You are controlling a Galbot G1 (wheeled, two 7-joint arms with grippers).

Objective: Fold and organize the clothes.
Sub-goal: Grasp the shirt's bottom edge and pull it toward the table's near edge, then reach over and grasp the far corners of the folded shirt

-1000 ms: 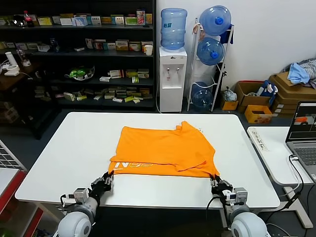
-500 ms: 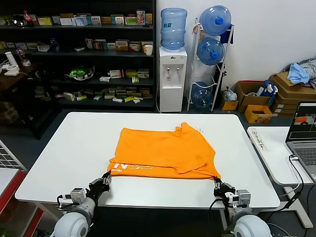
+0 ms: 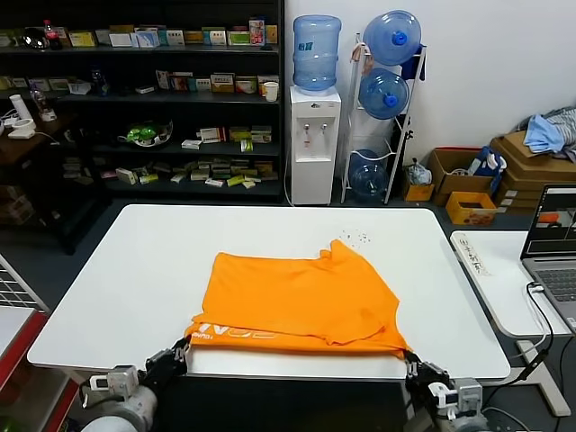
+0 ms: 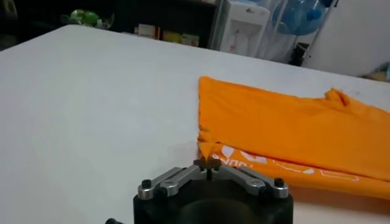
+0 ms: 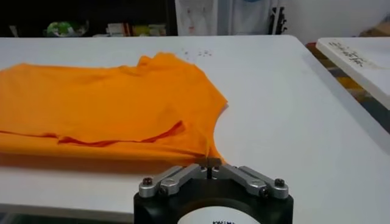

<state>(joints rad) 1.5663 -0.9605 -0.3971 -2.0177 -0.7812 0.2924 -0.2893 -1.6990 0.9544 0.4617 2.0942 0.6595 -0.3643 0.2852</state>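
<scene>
The orange T-shirt (image 3: 297, 301) lies folded on the white table (image 3: 135, 261), its near edge just short of the table's front edge, white lettering showing along that edge. My left gripper (image 3: 180, 353) is at the shirt's near left corner, just inside the table's front edge, shut on the cloth (image 4: 210, 152). My right gripper (image 3: 411, 362) is at the near right corner, shut on the shirt's corner (image 5: 210, 153). In both wrist views the fingertips meet with orange fabric pinched between them.
A second white table with a laptop (image 3: 551, 243) stands to the right. Behind the table are a water dispenser (image 3: 314, 135), a rack of water bottles (image 3: 387, 90) and dark shelves (image 3: 144, 99). Cardboard boxes with a blue-grey cloth heap (image 3: 547, 130) sit at far right.
Both grippers have pulled back toward me and toward the table's front edge, dragging the shirt nearer. Its near edge is now closer to the table front.
</scene>
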